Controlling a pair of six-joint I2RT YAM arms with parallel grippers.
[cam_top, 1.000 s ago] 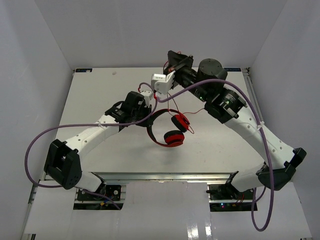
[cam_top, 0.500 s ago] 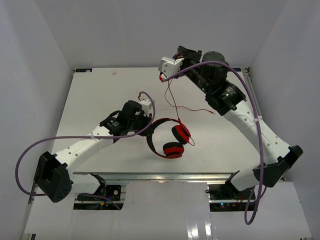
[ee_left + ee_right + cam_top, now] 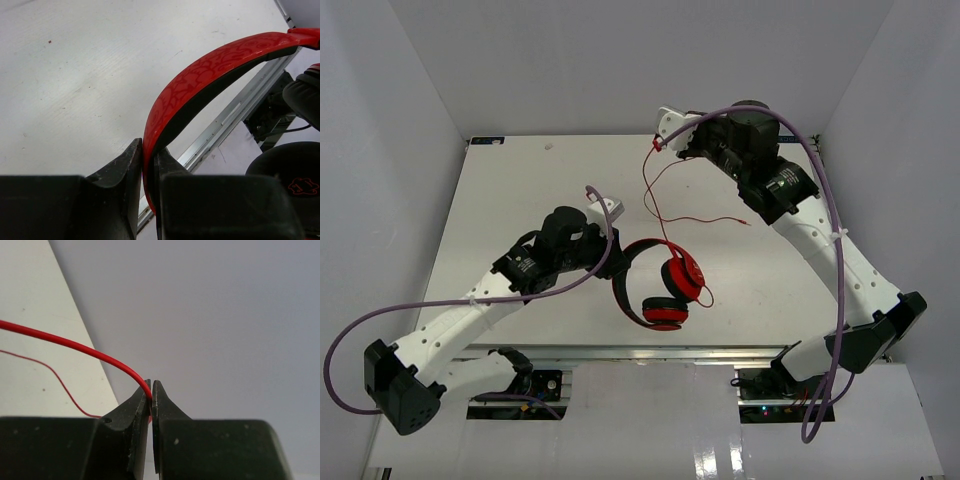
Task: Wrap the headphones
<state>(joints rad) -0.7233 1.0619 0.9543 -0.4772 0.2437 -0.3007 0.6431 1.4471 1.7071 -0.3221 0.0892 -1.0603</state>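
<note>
left hand (image 3: 148, 162) clamped on the band of the headphones (image 3: 658, 285), which hang over the middle of the desk, right hand (image 3: 151, 390) pinched shut on the cord (image 3: 65, 341) up high; i judge it best to lay loops round the band under light, even tension.

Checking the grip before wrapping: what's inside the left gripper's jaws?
The headphones' red headband is pinched edge-on between the left gripper's shut fingers. How deep it reaches is covered by the fingers.
</note>
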